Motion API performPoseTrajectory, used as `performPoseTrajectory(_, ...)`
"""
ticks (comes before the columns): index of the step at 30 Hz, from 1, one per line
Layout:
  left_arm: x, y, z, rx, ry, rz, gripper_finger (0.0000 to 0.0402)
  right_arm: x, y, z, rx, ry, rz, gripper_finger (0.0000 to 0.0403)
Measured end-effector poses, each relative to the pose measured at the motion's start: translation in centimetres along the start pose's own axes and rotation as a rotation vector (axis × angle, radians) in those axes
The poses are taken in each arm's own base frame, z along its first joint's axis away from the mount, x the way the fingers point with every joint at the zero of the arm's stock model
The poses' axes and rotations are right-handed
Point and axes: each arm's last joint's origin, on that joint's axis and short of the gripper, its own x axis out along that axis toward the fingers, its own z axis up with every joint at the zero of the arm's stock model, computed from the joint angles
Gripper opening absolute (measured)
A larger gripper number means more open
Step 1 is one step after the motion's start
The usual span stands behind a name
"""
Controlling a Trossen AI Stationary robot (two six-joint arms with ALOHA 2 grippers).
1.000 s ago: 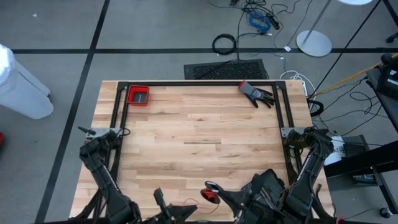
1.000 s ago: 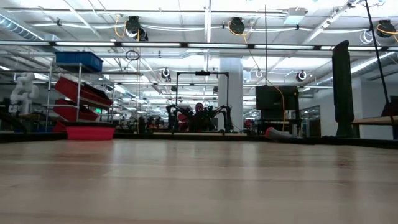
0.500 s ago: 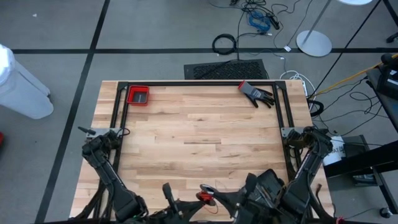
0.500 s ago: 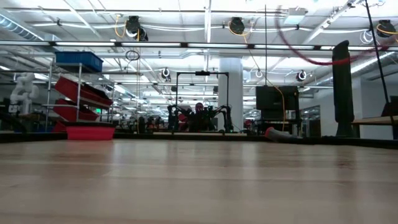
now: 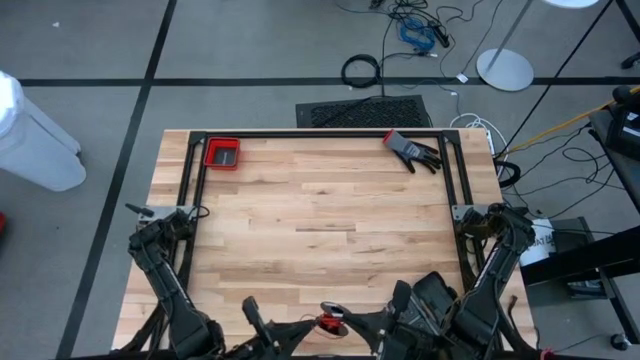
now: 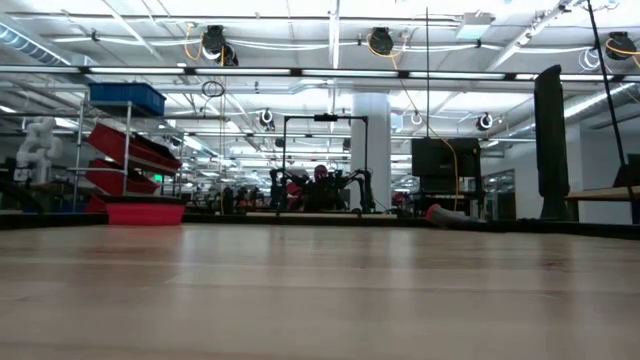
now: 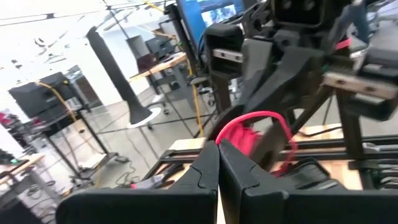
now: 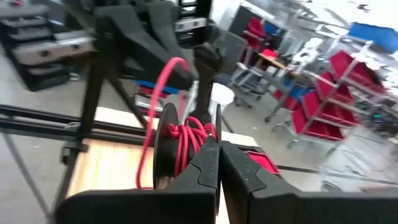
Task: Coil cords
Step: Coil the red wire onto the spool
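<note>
Since half a second back the left gripper has pulled away a bit from the middle of the table's near edge, and the red streak that swung across the top of the low view is gone now. Reads to me like one wrap just got thrown around the disc

Cord is sitting bunched against that disc, up off the wood at the near edge, right between the two grippers. One loose loop sticks up clear of the bundle, so coiling isn't finished imo

Right gripper has its jaws together, and the red bunch is right at its tips, but it looks clamped on the disc. Left jaws are pressed together too, can't tell if they've got any cord pinched

Disc has barely shifted over the last second, just drifted a touch closer to the edge
</note>
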Motion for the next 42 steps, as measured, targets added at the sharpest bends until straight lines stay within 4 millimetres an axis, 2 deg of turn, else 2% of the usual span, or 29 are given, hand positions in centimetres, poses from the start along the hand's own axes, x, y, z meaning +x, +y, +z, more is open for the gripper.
performPoseTrajectory(8, 0.5, 0.1, -0.1, 0.024, 0.007, 0.016, 0.0, -0.1, 0.0, 0.3, 0.078, 0.001, 0.182, 0.0)
performPoseTrajectory(23, 0.2, -0.3, 0.1, -0.028, -0.043, -0.103, 0.0, 0.7, -0.7, -0.4, 0.064, 0.036, 0.059, 0.0)
performPoseTrajectory(31, 0.8, -0.3, 0.1, -0.033, -0.059, -0.141, 0.0, 1.7, -1.1, -0.9, 0.067, 0.069, 0.057, 0.0)
performPoseTrajectory(37, 2.4, 0.1, 0.0, -0.032, -0.051, -0.12, 0.0, 2.2, -1.2, -1.0, 0.098, 0.085, 0.097, 0.0)
performPoseTrajectory(42, 2.7, 0.0, 0.0, -0.061, -0.077, -0.194, 0.0, 2.4, -1.3, -1.1, 0.099, 0.093, 0.089, 0.0)
